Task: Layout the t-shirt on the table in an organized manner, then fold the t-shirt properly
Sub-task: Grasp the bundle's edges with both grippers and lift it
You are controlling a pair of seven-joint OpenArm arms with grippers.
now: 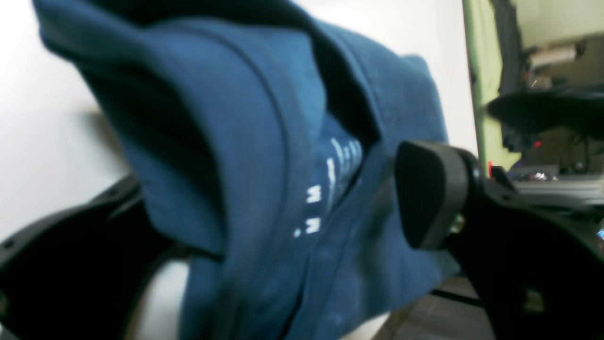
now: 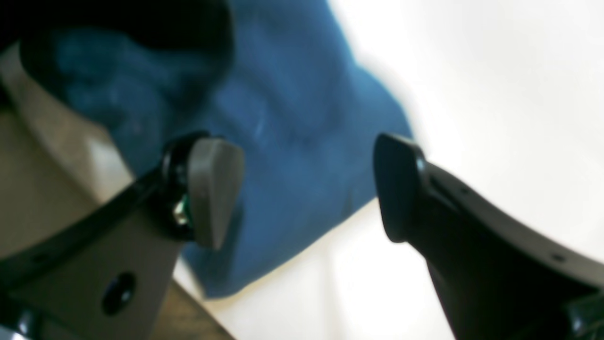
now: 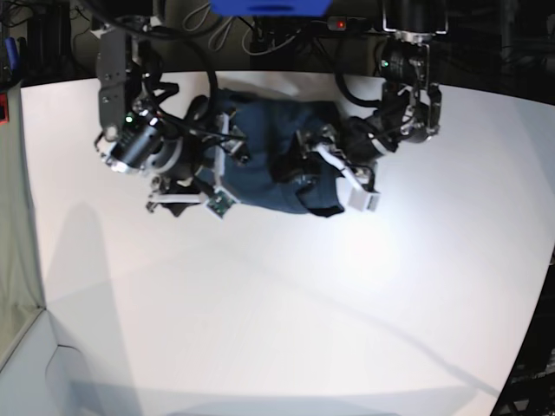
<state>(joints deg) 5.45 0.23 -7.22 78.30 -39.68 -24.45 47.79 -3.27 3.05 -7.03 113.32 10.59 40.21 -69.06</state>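
Observation:
The navy-blue t-shirt (image 3: 273,156) lies bunched up at the far middle of the white table (image 3: 277,303). My left gripper (image 3: 334,178) is at the shirt's right end. In the left wrist view its jaws (image 1: 264,203) stand wide apart, with folds of the t-shirt (image 1: 226,118) filling the gap and the white neck label (image 1: 325,189) showing. My right gripper (image 3: 221,169) is at the shirt's left end. In the right wrist view it (image 2: 302,189) is open and empty, just over the t-shirt (image 2: 292,123) and the table (image 2: 495,94).
Both arm bases and cables (image 3: 277,26) crowd the table's far edge right behind the shirt. The table edge and brown floor (image 2: 28,189) show close to my right gripper. A green panel (image 1: 481,71) and dark clutter stand beyond the table in the left wrist view.

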